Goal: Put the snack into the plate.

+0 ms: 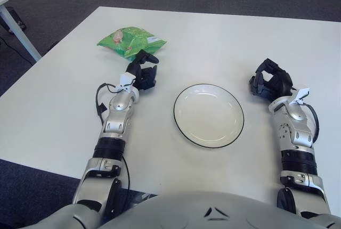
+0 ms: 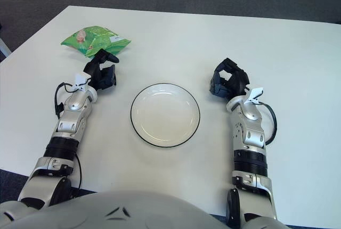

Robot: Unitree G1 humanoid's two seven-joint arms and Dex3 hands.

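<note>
we see the snack [image 1: 131, 41], a green bag, lying flat on the white worktop [image 1: 213, 37] toward its far left, well apart from the plate [image 1: 209, 115], so it has not been moved yet. our left hand [image 1: 144, 72] sits just on the near side of the bag, fingers loosely open and gripping nothing; one fingertip shows right at the bag's near edge, and we cannot tell whether it touches. we judge it is not yet placed to close on the bag. the plate lies bare in the middle, between both arms, an easy drop point. our right hand [image 1: 270, 82] shows to the right of the plate, fingers curled, holding nothing, out of the path.
</note>
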